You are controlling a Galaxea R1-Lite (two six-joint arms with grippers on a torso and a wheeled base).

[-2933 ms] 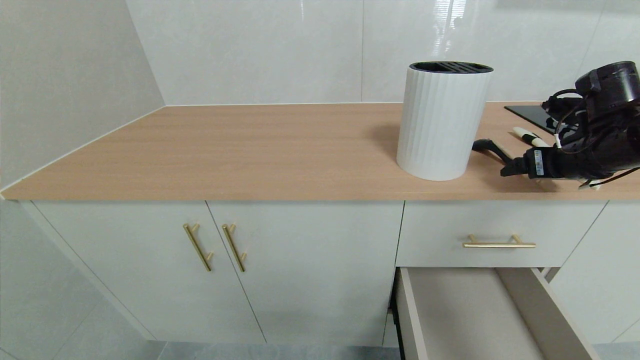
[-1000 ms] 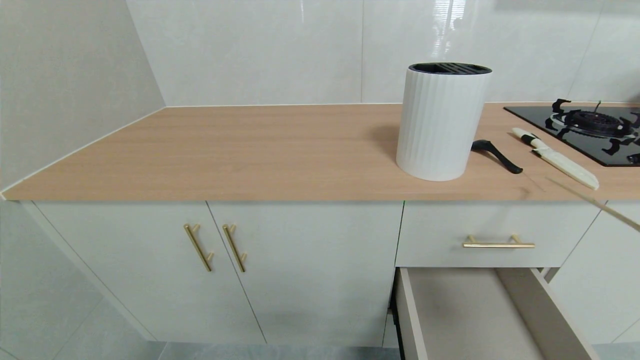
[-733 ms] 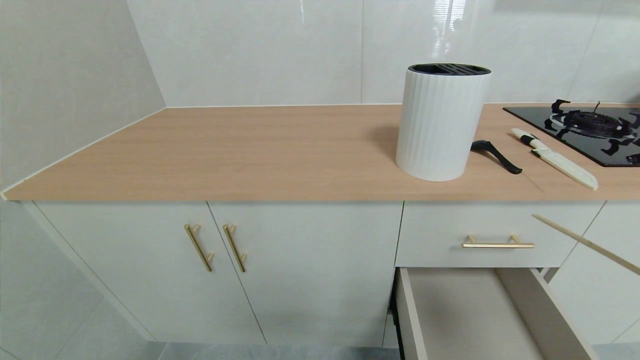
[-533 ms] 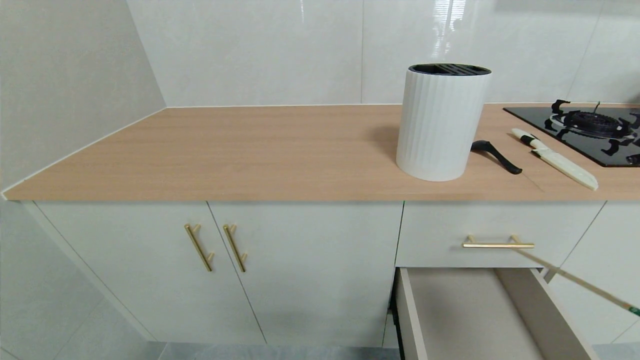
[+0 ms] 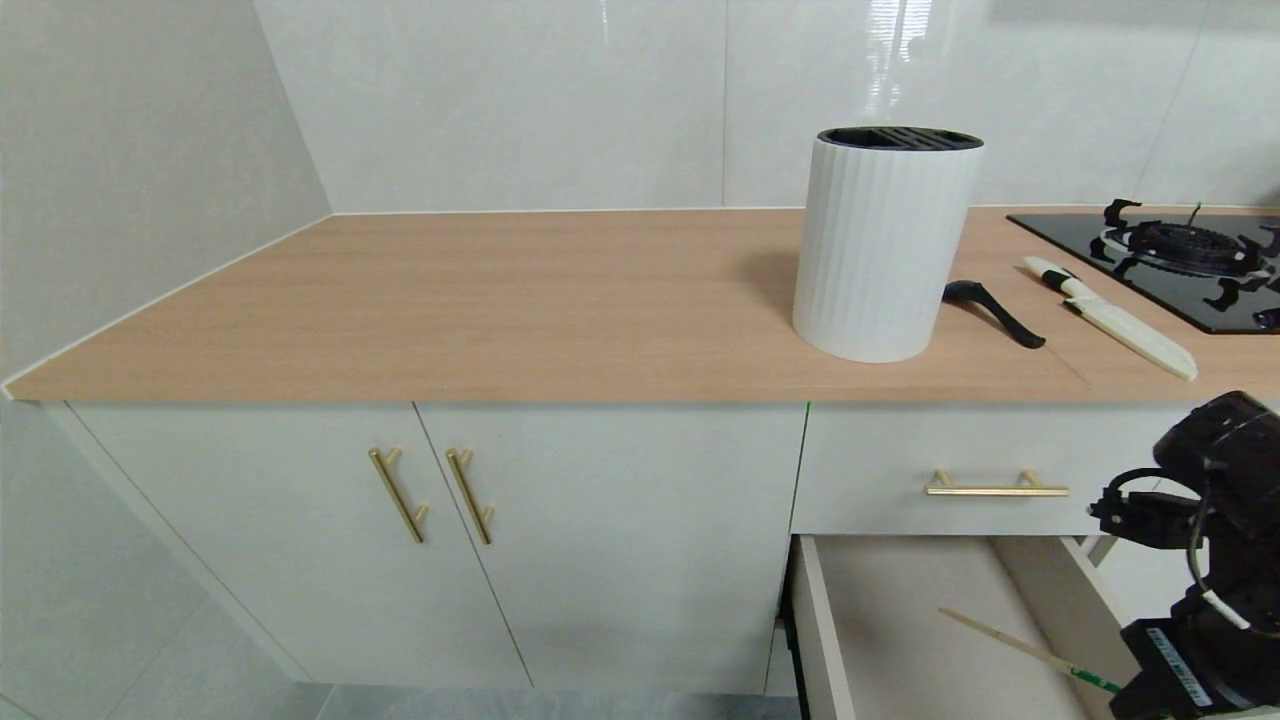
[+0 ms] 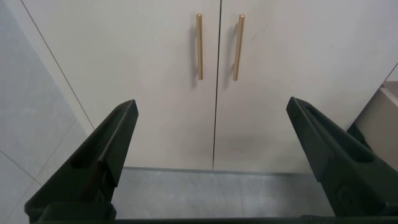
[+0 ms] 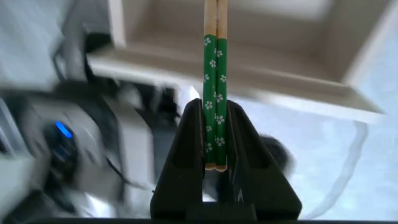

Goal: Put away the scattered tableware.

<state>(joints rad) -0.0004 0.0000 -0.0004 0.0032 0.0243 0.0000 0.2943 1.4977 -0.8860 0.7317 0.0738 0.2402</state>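
Note:
My right gripper (image 5: 1128, 688) hangs at the lower right, beside the open drawer (image 5: 818, 625), shut on a pair of wooden chopsticks (image 5: 1005, 643) with green flowered ends. Their tips slant out over the drawer's inside. In the right wrist view the gripper (image 7: 216, 163) clamps the chopsticks (image 7: 215, 68) side by side, pointing at the drawer (image 7: 292, 81). On the counter lie a black-handled utensil (image 5: 996, 313) and a cream knife (image 5: 1112, 319), right of a white ribbed holder (image 5: 884, 250). My left gripper (image 6: 214, 165) is open, facing the cabinet doors (image 6: 217, 93).
A black gas hob (image 5: 1165, 255) sits at the counter's far right. The wooden counter (image 5: 500, 300) stretches bare to the left. A shut drawer with a gold handle (image 5: 996, 489) is directly above the open one. The double doors have gold handles (image 5: 430, 495).
The right arm left the counter, swung off to the right, then came down. The chopsticks it carries dropped from counter height to just over the open drawer.

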